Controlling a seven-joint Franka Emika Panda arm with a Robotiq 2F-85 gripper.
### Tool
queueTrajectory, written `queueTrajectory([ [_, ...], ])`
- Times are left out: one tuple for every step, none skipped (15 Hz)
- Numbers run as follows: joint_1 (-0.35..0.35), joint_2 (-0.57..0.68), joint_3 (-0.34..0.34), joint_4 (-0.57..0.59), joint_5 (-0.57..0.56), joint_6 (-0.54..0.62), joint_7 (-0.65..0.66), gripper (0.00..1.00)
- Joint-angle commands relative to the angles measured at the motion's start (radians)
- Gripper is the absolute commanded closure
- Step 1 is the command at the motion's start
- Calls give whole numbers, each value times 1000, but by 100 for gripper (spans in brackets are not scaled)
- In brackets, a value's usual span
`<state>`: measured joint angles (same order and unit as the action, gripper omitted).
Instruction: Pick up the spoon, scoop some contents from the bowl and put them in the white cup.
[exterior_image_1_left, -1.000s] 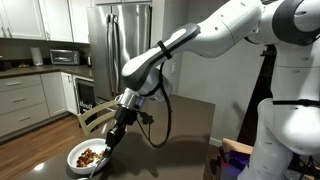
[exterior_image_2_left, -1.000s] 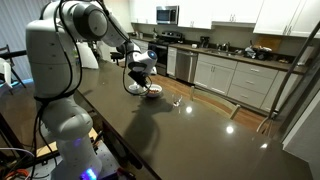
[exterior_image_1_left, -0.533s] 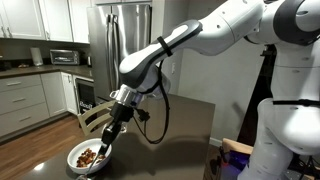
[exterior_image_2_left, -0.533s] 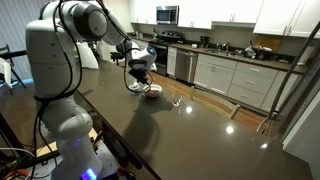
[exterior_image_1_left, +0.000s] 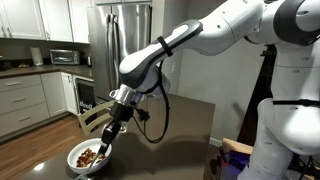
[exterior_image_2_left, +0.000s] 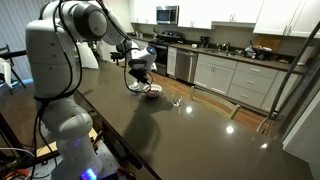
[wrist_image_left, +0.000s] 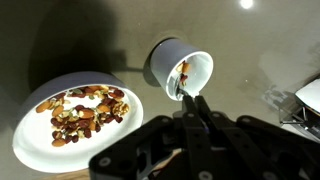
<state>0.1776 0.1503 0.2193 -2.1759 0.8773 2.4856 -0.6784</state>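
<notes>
While the gripper (wrist_image_left: 191, 103) clamps one spoon (wrist_image_left: 185, 86) — one bowl (wrist_image_left: 24, 142), one cup (wrist_image_left: 163, 60) nearby.

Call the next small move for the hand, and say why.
Probably a slight wrist roll to tip the spoon out. The hand is shut on the spoon, whose tip sits at the white cup's mouth with reddish-brown pieces showing there. The bowl lies off to one side.
</notes>
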Motion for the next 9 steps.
queueTrajectory([
  [-6, 0, 6, 1, -4, -1, 3, 95],
  [-6, 0, 6, 1, -4, -1, 3, 96],
  [-4, -1, 6, -2, -11, 8, 7, 96],
  [-2, -1, 5, -3, -17, 14, 10, 96],
  [0, -2, 5, -6, -27, 25, 14, 96],
  [2, -4, 4, -8, -35, 32, 15, 96],
  [4, -6, 4, -10, -48, 41, 17, 96],
  [5, -7, 4, -11, -64, 50, 18, 96],
  [7, -8, 5, -14, -80, 67, 20, 96],
])
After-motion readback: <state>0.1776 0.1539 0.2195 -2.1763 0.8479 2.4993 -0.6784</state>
